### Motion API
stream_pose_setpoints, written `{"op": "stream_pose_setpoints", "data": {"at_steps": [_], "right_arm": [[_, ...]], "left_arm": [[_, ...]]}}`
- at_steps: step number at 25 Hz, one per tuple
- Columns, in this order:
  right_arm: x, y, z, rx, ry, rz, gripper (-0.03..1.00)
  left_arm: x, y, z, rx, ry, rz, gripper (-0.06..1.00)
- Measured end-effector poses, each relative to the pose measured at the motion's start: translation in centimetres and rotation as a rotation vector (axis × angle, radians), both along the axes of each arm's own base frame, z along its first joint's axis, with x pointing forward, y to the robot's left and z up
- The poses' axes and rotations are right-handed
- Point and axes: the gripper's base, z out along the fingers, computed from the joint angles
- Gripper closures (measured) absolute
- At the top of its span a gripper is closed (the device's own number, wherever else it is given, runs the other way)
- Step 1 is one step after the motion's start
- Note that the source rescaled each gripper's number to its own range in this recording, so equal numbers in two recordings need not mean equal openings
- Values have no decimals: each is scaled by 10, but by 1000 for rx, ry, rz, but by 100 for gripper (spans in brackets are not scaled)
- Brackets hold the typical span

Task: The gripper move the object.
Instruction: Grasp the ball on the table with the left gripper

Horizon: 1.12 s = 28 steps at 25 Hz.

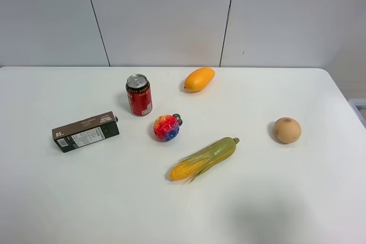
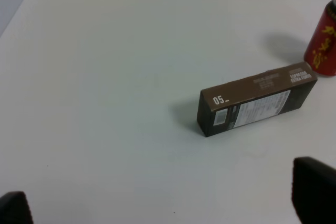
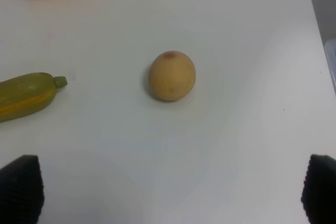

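Exterior high view, and we sweep from the left across the white table. First up is a brown box, lying flat on its long side with its printed label facing the camera. Next comes a red can, upright, silver top showing. Just right of the can and a little nearer the camera, clear of it, sits the object, the bumpy rainbow ball, close to the table's middle. A tiny grey cap is tucked against its far right side. Behind that, toward the wall, lies a yellow-orange fruit. Nearer the camera an ear of corn lies on a slant, yellow tip down-left, green stem end up-right. Well off to the right, alone, is a tan round fruit.

Over to the left wrist view: the left gripper has its jaws spread wide, black tips at the frame's two corners, hanging over bare table with the box and the can beyond it.

Right wrist view: the right gripper is equally wide, holding nothing, with the tan fruit beyond the gap between its jaws.
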Motion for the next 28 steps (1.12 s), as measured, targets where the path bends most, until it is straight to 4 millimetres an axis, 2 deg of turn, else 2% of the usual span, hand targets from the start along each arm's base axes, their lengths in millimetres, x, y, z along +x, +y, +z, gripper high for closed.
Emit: {"op": "stream_pose_setpoints", "data": {"at_steps": [28], "right_arm": [[0,0,0,0,0,0,-3]], "left_arm": [[0,0,0,0,0,0,-6]]}}
